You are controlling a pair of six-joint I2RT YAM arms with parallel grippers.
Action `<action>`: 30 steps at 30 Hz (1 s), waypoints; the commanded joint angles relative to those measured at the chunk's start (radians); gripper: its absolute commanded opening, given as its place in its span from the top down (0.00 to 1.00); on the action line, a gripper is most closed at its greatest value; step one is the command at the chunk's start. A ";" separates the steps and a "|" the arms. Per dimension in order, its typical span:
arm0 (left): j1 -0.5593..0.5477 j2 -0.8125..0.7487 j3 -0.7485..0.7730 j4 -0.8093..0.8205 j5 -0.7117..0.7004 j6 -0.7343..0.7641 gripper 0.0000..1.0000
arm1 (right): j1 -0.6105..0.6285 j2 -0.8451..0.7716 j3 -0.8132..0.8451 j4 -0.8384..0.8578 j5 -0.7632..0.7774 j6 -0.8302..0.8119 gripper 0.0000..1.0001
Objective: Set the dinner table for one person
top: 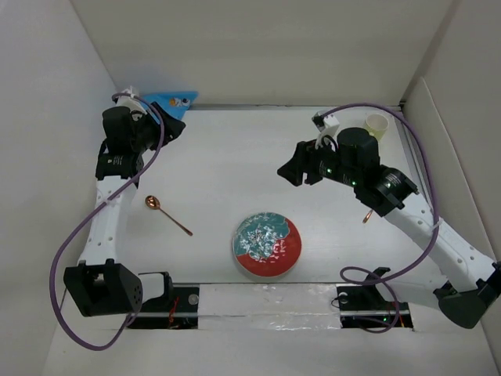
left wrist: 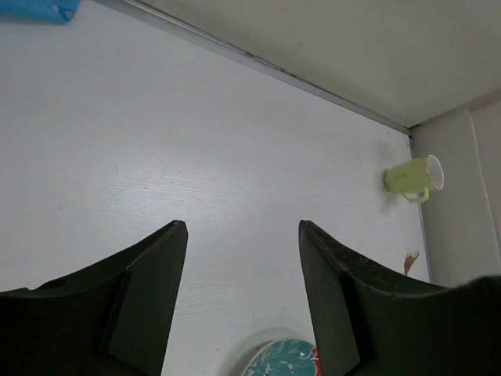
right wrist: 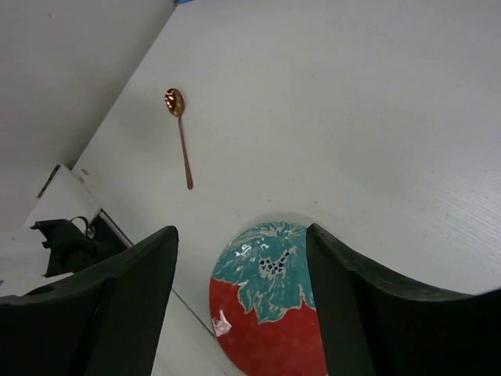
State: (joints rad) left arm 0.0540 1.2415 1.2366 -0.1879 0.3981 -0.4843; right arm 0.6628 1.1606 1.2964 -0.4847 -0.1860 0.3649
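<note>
The dinner table (top: 235,157) is a large plain white top. A red and teal plate (top: 266,244) lies near its front middle. A copper spoon (top: 167,214) lies left of the plate. A pale green cup (top: 377,125) stands at the back right. A folded blue placemat (top: 168,102) lies at the back left. My left gripper (top: 174,129) is open and empty, above the table just in front of the placemat. My right gripper (top: 290,171) is open and empty, above the table behind the plate. The plate (right wrist: 270,313) and spoon (right wrist: 182,133) show in the right wrist view.
A second copper utensil (top: 367,216) lies at the right, mostly hidden under my right arm. White walls enclose the table at the back and both sides. The left wrist view shows the cup (left wrist: 411,178), the plate's edge (left wrist: 282,360) and the placemat's corner (left wrist: 35,8).
</note>
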 commanded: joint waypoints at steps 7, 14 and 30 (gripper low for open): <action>0.004 0.027 0.021 -0.065 -0.336 -0.030 0.72 | 0.000 -0.101 -0.075 0.080 -0.064 -0.003 1.00; 0.013 0.335 0.182 -0.120 -0.516 -0.031 1.00 | -0.020 -0.076 -0.051 0.037 -0.061 -0.018 1.00; 0.162 0.903 0.544 -0.021 -0.507 -0.259 0.29 | -0.051 -0.053 0.020 -0.072 0.048 -0.017 0.66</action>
State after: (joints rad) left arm 0.2008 2.1086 1.7302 -0.2485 -0.1158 -0.6685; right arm 0.6205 1.1255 1.2682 -0.5430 -0.1829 0.3550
